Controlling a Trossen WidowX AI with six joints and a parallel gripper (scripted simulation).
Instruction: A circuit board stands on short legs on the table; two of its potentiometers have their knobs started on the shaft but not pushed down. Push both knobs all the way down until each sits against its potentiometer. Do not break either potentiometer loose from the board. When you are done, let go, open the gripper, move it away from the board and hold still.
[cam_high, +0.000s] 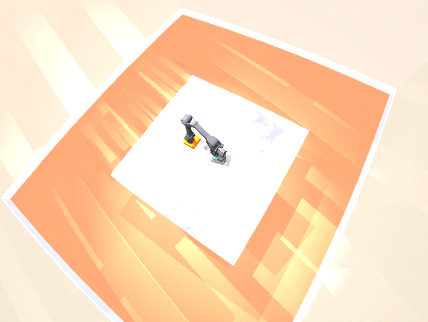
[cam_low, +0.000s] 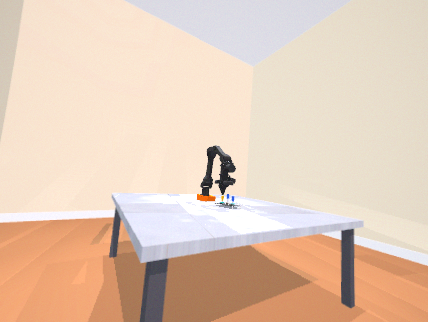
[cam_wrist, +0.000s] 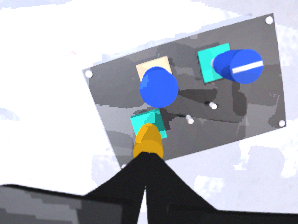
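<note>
The dark circuit board stands on the table. A yellow knob is on a teal potentiometer. A plain blue knob is over a beige square part. A blue knob with a white line stands on another teal potentiometer. My gripper is shut and empty, pointing down just above the yellow knob; its tips cover that knob's near edge in the wrist view. Whether they touch, and the gaps under the knobs, cannot be told.
Two small white-tipped pins stand on the board between the parts. White dots mark the board's corners. The arm's orange base is beside the board on the white table.
</note>
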